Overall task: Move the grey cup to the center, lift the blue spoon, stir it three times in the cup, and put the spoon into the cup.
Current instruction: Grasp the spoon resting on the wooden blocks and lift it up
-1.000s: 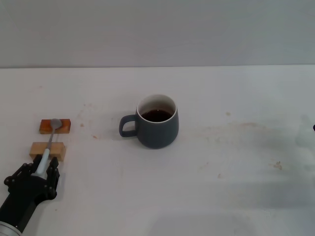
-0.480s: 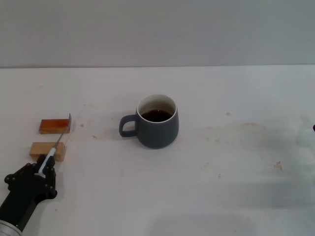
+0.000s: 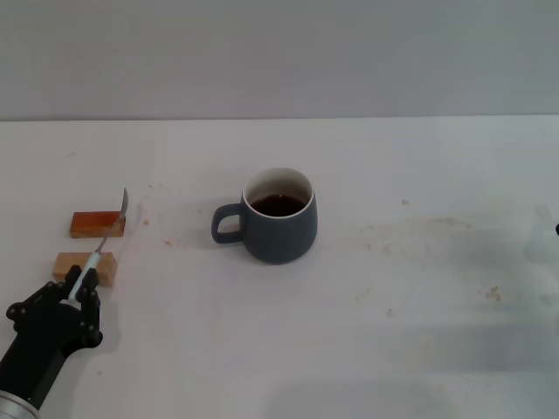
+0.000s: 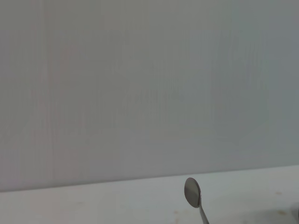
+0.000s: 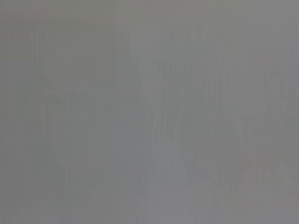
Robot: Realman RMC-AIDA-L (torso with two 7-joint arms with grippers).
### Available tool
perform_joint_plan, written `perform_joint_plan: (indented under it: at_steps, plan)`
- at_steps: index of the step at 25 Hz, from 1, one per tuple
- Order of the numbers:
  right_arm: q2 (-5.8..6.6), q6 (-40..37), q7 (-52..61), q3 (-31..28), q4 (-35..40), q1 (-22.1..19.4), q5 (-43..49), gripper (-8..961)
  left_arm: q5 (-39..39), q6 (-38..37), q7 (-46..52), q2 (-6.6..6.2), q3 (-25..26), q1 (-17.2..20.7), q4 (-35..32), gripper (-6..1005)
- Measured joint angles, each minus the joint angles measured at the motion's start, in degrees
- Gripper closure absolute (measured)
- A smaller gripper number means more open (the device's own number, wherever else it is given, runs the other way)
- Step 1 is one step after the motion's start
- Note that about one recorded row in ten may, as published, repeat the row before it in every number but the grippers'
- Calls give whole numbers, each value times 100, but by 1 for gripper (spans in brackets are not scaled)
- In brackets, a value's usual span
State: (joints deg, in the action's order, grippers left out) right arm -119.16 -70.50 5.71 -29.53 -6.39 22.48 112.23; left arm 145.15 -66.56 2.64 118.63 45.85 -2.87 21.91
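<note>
Setting: a white table (image 3: 393, 349) is seen against a plain pale wall, faintly stained in places.

Left end effector (image 3: 80, 292): it is found at the near left corner of the table, closed on the pale handle of the blue spoon (image 3: 103, 249).

Change in the last second: the spoon has been raised off its two supports. A second ago its bowl lay on the orange-brown block (image 3: 96, 224) and its neck crossed the tan block (image 3: 83, 266); now it is tilted upward, with the bowl held in the air beyond the end effector, above the far block's edge. In the left wrist view the bowl (image 4: 192, 192) is shown standing clear against the table top.

Blocks: both have been left where they were, just ahead of the end effector, the tan one nearer.

Grey cup (image 3: 278, 225): it stands well apart from the end effector, ahead and to its right, near the middle of the table, handle turned toward the left arm and dark liquid inside. It has not shifted.

Right end effector: it is not shown in any view; the right wrist view gives only blank grey.

Meaning for the task: the cup appears already centred and the lift seems accomplished. Carrying the spoon across to the cup, stirring three times and releasing it inside are judged still to be done.

Risk: the grip sits at the handle's end, so the spoon could swivel during the carry.
</note>
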Motion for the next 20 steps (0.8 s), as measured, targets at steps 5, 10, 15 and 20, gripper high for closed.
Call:
perform_joint_plan:
  at_steps: [5, 10, 15, 20]
  plan:
    - [-2, -14, 0, 0, -27, -21, 0, 954, 12, -99, -58, -27, -59, 25, 93, 861]
    - [-2, -27, 0, 0, -39, -25, 0, 954, 95, 25, -65, -125, -74, -9, 334, 861]
    - [-2, -132, 0, 0, -48, -37, 0, 954, 327, 301, -45, -424, -28, 0, 992, 861]
    - [-2, -169, 0, 0, -48, -61, 0, 954, 460, 814, -101, -715, -7, 20, 1681, 861]
